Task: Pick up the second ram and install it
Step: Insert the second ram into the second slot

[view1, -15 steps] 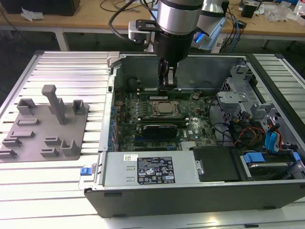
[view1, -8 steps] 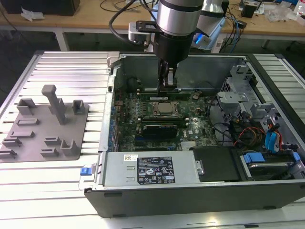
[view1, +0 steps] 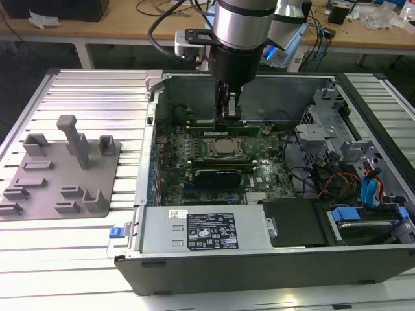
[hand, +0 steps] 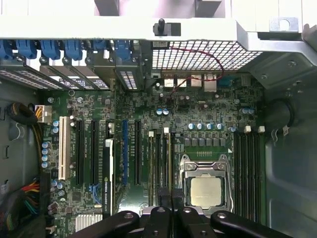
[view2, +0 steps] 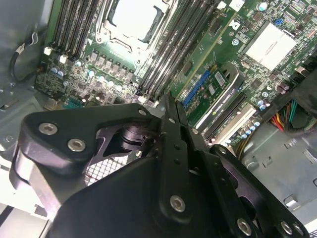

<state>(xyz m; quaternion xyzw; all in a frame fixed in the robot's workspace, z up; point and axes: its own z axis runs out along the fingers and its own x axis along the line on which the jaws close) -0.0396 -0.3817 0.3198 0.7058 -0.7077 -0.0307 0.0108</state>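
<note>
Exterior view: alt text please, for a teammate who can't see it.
The arm's gripper reaches down into an open computer case, right at a green RAM stick that runs alongside the CPU. A grey parts fixture sits outside the case, at the exterior view's left.

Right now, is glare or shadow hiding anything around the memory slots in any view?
Exterior view: the ribbed table glares white; the case interior around the gripper is dimmer. First wrist view: the case rim is blown out, the board evenly lit. Second wrist view: the CPU lid washes out white.
</note>
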